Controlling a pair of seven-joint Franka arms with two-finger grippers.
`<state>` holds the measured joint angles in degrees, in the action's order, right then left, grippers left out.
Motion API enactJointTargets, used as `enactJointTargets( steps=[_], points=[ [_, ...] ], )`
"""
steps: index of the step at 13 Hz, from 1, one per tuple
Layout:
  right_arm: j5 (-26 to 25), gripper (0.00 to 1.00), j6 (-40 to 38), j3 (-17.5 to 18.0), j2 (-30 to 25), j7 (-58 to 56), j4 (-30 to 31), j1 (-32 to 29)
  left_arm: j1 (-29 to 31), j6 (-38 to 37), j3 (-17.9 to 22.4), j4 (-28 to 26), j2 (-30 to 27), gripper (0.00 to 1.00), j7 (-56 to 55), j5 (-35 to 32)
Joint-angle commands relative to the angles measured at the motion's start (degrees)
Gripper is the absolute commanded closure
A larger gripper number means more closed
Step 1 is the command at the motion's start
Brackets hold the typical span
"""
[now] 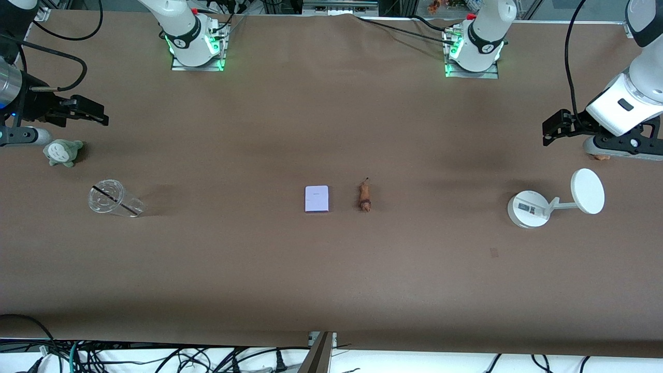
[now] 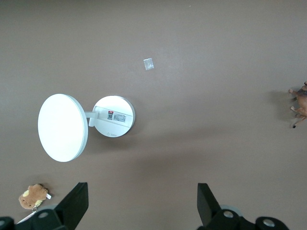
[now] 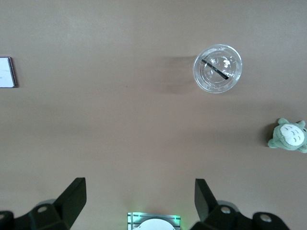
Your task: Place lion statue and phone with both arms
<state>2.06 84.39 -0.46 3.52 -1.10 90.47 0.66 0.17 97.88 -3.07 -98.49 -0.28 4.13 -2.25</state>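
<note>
I see both arms parked high at the table ends, neither holding anything

Left gripper (image 1: 557,128) hangs over the left arm's end of the table, jaws spread wide and empty; in its wrist view its fingers (image 2: 76,203) stand well apart over bare tabletop

Right gripper (image 1: 90,111) hangs over the right arm's end, also spread wide and empty, fingers (image 3: 74,196) apart in its own wrist view

Phone (image 1: 317,199) lies flat mid-table, pale face up, purple edge showing. Lion statue (image 1: 365,196) lies just beside it toward the left arm's end, not touching, tail end pointing at the robot bases, darker head end toward the front camera

I'm also seeing a white stand (image 1: 528,208) with a round disc (image 1: 587,191), lying on the table near the left gripper, nearer the front camera than it. Brown plush toy (image 2: 32,196) sits under the left gripper, mostly hidden in the front view

At the right arm's end: grey-green plush toy (image 1: 62,152) just below the right gripper, and a clear plastic cup (image 1: 114,199) with a black straw, standing upright, nearer the front camera than the plush

Table (image 1: 331,280) is covered in brown
</note>
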Motion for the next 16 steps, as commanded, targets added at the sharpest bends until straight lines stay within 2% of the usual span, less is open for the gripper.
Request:
enactJointTargets(
  steps=[1,12,16],
  points=[
    [0.2,0.00,-0.6,0.7,1.0,-0.2,-1.1,-0.8,-0.5,-0.9,0.3,0.4,-0.4,0.00,-0.2,-0.1],
    [0.2,0.00,-0.6,0.7,1.0,0.0,-1.2,-0.8,-0.6,-1.5,-0.2,0.4,-0.3,0.00,-0.3,0.0],
    [0.1,0.00,-0.5,0.7,1.0,0.0,-1.2,-0.8,-0.6,-1.2,-2.6,0.4,0.6,0.00,-7.5,0.1]
  ],
)
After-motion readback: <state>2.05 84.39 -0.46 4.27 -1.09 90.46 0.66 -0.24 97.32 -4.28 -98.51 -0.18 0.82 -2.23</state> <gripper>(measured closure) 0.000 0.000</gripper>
